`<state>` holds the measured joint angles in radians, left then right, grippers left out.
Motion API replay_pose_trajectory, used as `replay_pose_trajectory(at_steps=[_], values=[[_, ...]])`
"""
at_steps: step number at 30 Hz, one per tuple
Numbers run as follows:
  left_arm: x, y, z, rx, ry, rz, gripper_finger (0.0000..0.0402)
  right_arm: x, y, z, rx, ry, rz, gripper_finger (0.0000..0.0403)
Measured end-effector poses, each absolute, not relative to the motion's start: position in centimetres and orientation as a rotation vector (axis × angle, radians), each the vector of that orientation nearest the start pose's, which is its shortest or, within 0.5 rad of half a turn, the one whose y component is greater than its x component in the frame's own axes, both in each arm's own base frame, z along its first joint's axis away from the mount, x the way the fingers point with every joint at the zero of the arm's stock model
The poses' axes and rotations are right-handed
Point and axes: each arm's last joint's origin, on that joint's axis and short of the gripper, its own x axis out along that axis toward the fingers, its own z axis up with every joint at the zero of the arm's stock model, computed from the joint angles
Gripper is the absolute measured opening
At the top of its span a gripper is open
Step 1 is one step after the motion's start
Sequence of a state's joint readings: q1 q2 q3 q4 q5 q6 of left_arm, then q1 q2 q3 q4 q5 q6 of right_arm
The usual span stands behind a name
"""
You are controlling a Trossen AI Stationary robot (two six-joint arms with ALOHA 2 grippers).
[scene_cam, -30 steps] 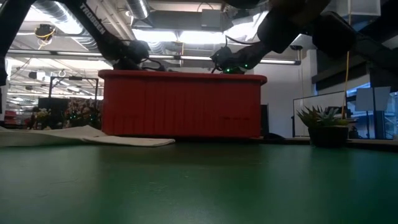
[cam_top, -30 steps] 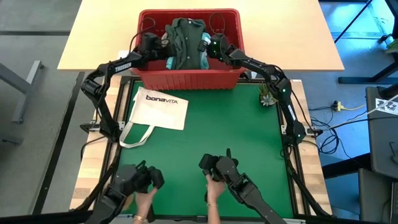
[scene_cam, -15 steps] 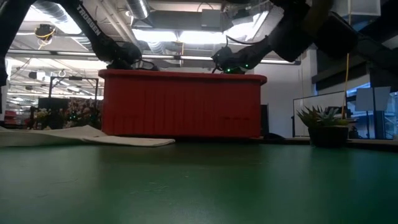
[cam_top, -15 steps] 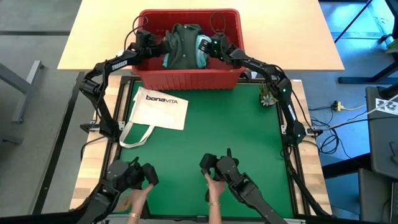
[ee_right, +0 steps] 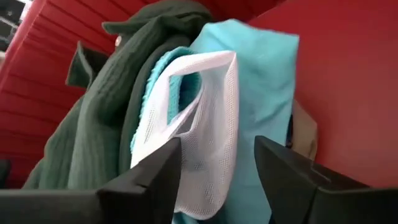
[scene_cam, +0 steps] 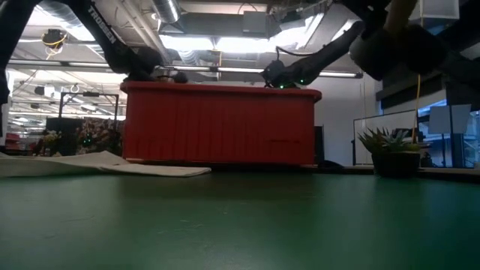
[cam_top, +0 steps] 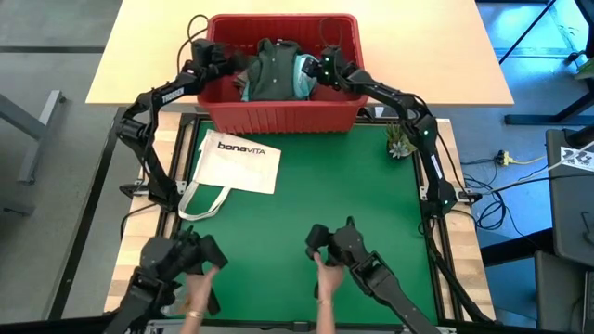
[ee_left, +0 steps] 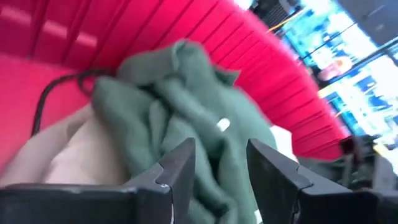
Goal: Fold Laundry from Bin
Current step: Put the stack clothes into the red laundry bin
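We find the rectangular red plastic bin point(cam_top: 283, 116) at the bench's far edge, dark green knit garment point(cam_top: 274, 70) heaped inside beside light turquoise cloth point(ee_right: 267, 81), left gripper point(ee_left: 217, 165) and right gripper point(ee_right: 217, 163) inside the bin, fingers of both parted, grasping nothing

Two dark jointed arms, white lettering, green lights

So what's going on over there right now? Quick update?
Left gripper and right gripper in the red bin, fingers open. Dark green garment lies loose. Nothing in the way.
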<state>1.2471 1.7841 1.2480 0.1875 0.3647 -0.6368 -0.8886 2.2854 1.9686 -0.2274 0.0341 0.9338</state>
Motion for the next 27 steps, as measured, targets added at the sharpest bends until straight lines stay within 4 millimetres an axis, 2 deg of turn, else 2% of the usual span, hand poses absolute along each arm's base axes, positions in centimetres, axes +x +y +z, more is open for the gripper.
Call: replay_pose_trajectory(at_steps=[7, 14, 18, 23, 27], values=[[13.7, 37.9, 27.8, -0.752, -0.121, 0.869, 0.0139, 32.2, -42.0, 25.1, 1.124, 0.042, -0.944, 0.0195], [15.0, 37.4, 28.6, -0.692, -0.136, 0.744, 0.0139, 32.7, -42.1, 30.1, 0.967, -0.032, -0.852, 0.0193], [16.3, 36.9, 28.6, -0.6, -0.089, 0.71, 0.0139, 33.7, -41.3, 32.0, 0.883, -0.045, -0.817, 0.0193], [18.8, 35.6, 28.5, -0.498, -0.019, 0.616, 0.0139, 35.9, -39.3, 32.5, 0.792, -0.009, -0.755, 0.0193], [20.5, 34.6, 28.1, -0.444, 0.043, 0.595, 0.0139, 38.1, -38.0, 31.4, 0.723, 0.036, -0.752, 0.0193]])
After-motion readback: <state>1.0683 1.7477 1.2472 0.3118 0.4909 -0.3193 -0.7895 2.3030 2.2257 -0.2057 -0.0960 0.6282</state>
